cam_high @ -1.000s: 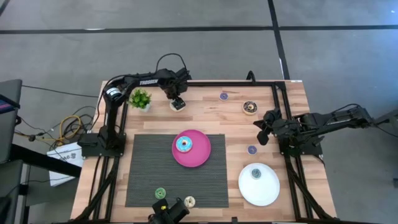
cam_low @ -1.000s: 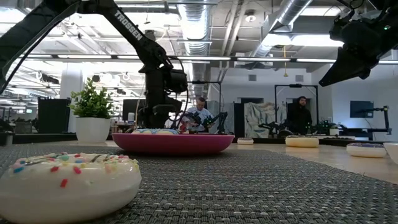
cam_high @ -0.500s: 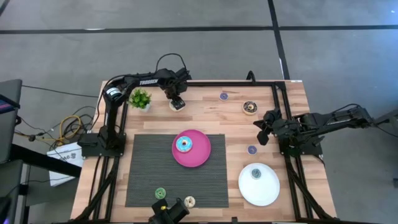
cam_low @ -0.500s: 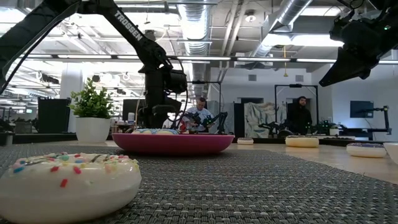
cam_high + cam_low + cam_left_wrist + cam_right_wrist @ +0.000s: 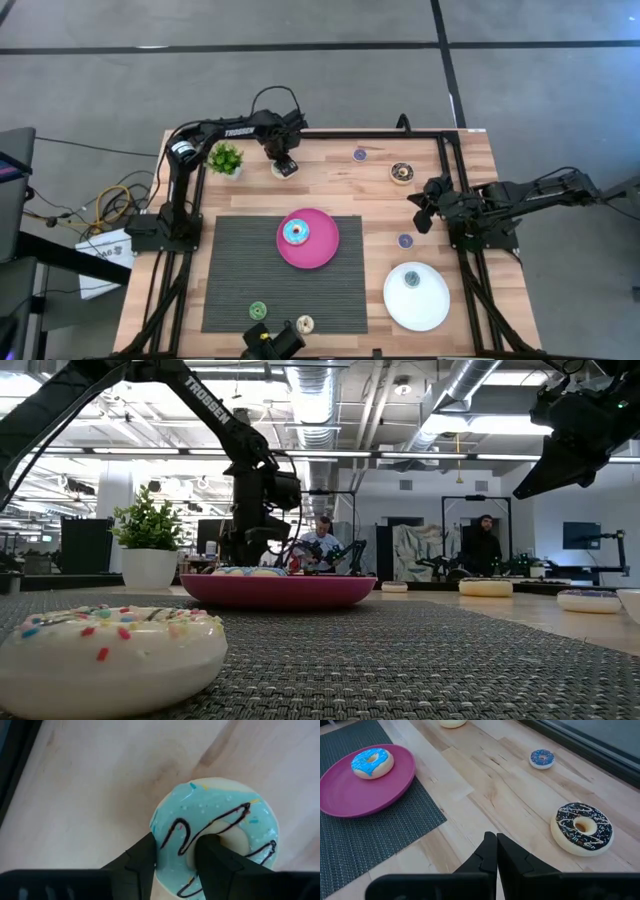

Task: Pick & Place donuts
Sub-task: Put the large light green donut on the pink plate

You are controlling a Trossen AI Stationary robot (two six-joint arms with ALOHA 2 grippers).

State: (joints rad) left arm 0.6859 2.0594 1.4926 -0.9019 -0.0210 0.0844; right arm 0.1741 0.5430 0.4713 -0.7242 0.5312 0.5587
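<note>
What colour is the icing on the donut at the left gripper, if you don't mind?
Light blue with dark squiggles and sprinkles on the donut; the left wrist view shows it best.

The one legible text was the white brand word "TROSSEN", printed along the left arm [image 5: 215, 415] above its gripper (clearest in the low view; in the high view the same lettering was small but readable).

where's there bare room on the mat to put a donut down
The grey mat is bare left of the pink plate and between it and the white plate. Its near edge is crowded by the green donut and cream donut.
</note>
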